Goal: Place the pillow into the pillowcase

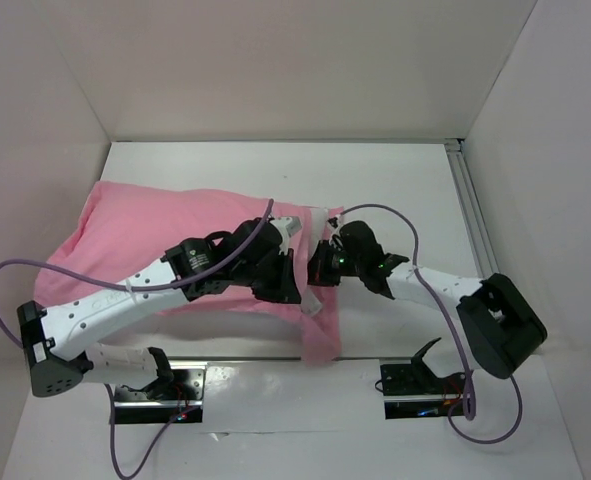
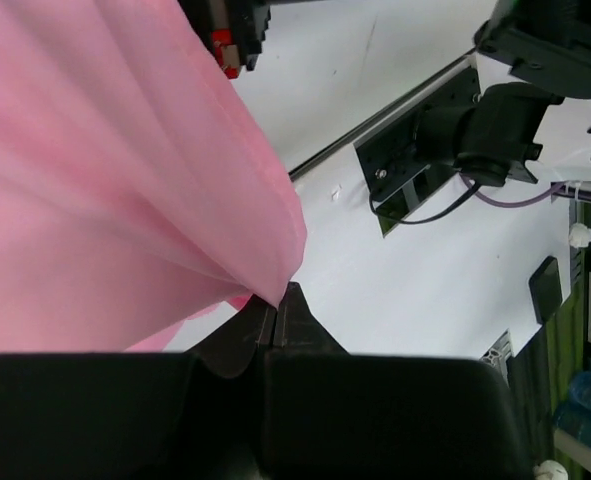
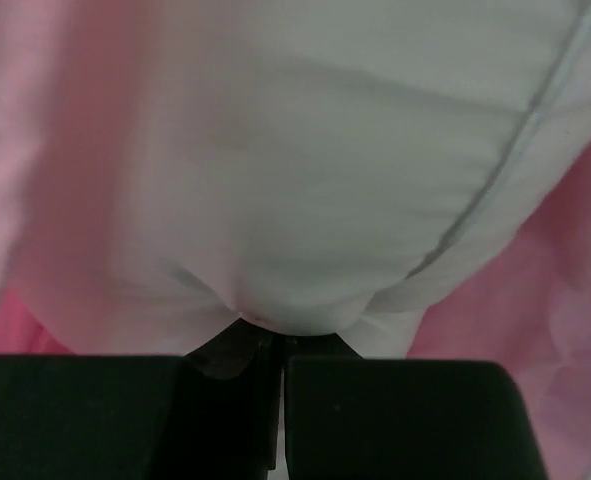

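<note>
The pink satin pillowcase (image 1: 145, 230) lies across the left and middle of the table, bulging with the pillow inside. Only a strip of the white pillow (image 1: 313, 218) shows at its right, open end. My left gripper (image 1: 287, 285) is at the near side of that opening, shut on a pointed fold of the pillowcase (image 2: 105, 180), which hangs taut from the left gripper's tips (image 2: 278, 300). My right gripper (image 1: 320, 268) is right beside it, shut on the pillow (image 3: 325, 150) at the right gripper's tips (image 3: 278, 340). Pink pillowcase cloth (image 3: 565, 300) shows on both sides of the pillow.
White enclosure walls stand at the back, left and right. An aluminium rail (image 1: 472, 215) runs along the right side of the table. Both arm mounting plates (image 1: 425, 385) and purple cables sit at the near edge. The right arm's base (image 2: 495, 130) shows in the left wrist view.
</note>
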Tool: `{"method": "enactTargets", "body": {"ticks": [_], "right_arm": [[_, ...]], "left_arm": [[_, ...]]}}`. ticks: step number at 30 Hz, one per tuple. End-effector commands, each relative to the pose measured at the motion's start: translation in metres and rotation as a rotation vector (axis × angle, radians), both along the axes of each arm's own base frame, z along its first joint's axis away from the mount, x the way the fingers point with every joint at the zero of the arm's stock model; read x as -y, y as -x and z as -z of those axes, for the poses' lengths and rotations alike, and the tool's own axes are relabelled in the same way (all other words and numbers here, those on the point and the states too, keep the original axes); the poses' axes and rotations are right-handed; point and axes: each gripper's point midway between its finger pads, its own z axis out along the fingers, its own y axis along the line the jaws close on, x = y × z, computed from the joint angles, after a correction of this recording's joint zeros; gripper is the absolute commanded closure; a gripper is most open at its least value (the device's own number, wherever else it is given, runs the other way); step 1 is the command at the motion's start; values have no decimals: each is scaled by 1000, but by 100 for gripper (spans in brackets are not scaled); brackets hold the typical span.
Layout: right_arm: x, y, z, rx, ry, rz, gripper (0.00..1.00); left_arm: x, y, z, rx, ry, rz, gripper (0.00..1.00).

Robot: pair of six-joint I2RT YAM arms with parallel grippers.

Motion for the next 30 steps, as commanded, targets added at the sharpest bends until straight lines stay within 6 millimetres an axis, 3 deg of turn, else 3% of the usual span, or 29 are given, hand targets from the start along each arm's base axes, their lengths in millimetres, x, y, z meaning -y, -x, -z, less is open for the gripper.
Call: {"method": "enactTargets", "body": {"ticks": [1, 2, 4, 5, 6, 7, 8, 10, 11, 12, 13, 14, 17, 18, 20, 21, 22, 23, 24, 30], "right_arm": [[-13, -13, -49, 176, -82, -12, 100], [-10, -9, -42, 153, -56, -17, 100], [-7, -7, -47, 179, -45, -33, 100], [-1, -5, -46, 169, -1, -21, 93], [2, -9, -52, 210, 34, -32, 79], [13, -16, -59, 249, 84, 16, 62], [26, -13, -57, 227, 159, 38, 31], [59, -26, -67, 278, 275, 151, 15], [81, -20, -58, 223, 363, 187, 12], [97, -27, -67, 234, 405, 242, 8], [112, -28, -72, 236, 442, 290, 7], [139, -25, -65, 205, 551, 352, 6], [181, -23, -67, 165, 658, 485, 4], [186, -22, -65, 152, 667, 496, 4], [200, -24, -66, 134, 674, 541, 3], [204, -23, -67, 130, 676, 554, 3], [209, -24, -67, 123, 677, 565, 3], [214, -23, -69, 120, 677, 578, 3], [215, -23, -68, 112, 671, 584, 2], [228, -18, -58, 71, 637, 598, 2]], "left_arm": [[17, 0, -60, 66, 176, 53, 100], [16, -2, -60, 75, 163, 50, 100], [14, -8, -47, 62, 92, 49, 85], [12, -10, -45, 65, 68, 47, 76], [9, -16, -43, 78, 12, 34, 56], [6, -19, -44, 82, -10, 19, 45], [4, -28, -56, 128, -20, -4, 36], [-3, -35, -50, 145, -99, -12, 21], [-5, -46, -62, 191, -115, -48, 20], [-9, -54, -63, 205, -144, -69, 19], [-10, -60, -63, 221, -174, -77, 19], [-10, -72, -59, 236, -236, -113, 19], [-5, -92, -42, 260, -366, -146, 18], [-5, -106, -30, 280, -471, -208, 12], [5, -111, -19, 300, -551, -209, 7], [9, -121, -28, 333, -559, -239, 7], [15, -122, -2, 314, -653, -222, 5], [17, -123, 5, 320, -691, -229, 5], [14, -132, 6, 350, -731, -260, 4], [-1, -148, 65, 390, -965, -300, 2]]}}
